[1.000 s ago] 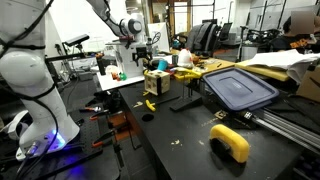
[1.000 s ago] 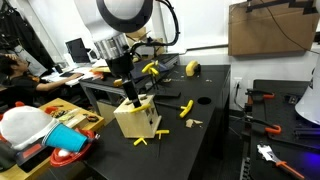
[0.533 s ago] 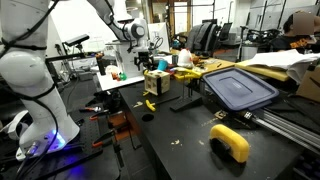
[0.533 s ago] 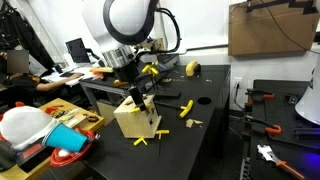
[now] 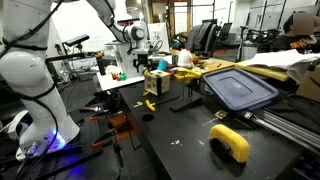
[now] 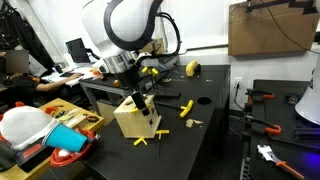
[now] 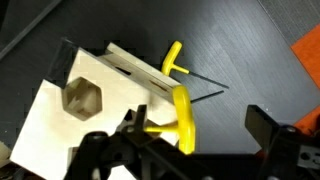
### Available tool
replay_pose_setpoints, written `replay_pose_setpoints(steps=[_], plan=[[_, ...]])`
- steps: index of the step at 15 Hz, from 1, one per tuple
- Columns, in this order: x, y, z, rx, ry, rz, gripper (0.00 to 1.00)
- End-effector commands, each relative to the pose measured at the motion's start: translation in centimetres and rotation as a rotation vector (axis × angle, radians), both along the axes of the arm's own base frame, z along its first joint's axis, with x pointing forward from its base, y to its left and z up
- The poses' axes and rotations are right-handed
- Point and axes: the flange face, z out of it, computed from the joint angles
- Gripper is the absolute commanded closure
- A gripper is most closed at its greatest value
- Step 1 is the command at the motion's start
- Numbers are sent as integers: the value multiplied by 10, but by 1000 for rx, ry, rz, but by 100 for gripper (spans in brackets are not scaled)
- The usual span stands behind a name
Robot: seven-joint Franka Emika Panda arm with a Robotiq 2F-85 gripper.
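A pale wooden block (image 6: 133,121) with holes stands on the dark table; it also shows in an exterior view (image 5: 156,82) and in the wrist view (image 7: 70,115). A yellow T-handle hex key (image 7: 182,118) stands at the block's edge, between my fingers and close to one of them. A second yellow T-handle key (image 7: 172,58) lies against the block's far side. My gripper (image 7: 197,130) hovers just above the block, fingers spread wide and clamping nothing. The gripper also shows in both exterior views (image 6: 141,99) (image 5: 146,60).
Loose yellow keys lie on the table (image 6: 185,107) (image 6: 160,138) (image 5: 150,104). A grey-blue bin lid (image 5: 238,88) and a yellow roll (image 5: 230,142) sit nearer one camera. A red bowl (image 6: 68,155) and a cardboard box (image 6: 265,30) stand off to the sides.
My wrist has moved down and shifted a little sideways over the block's top. The block and the loose keys have not moved.
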Motion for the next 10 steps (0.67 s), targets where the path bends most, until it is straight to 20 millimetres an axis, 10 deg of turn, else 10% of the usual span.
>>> replay_pose_setpoints(steps=[1, 10], plan=[[-8, 8, 11, 7, 19, 41, 0], [-5, 10, 11, 1, -21, 50, 0]])
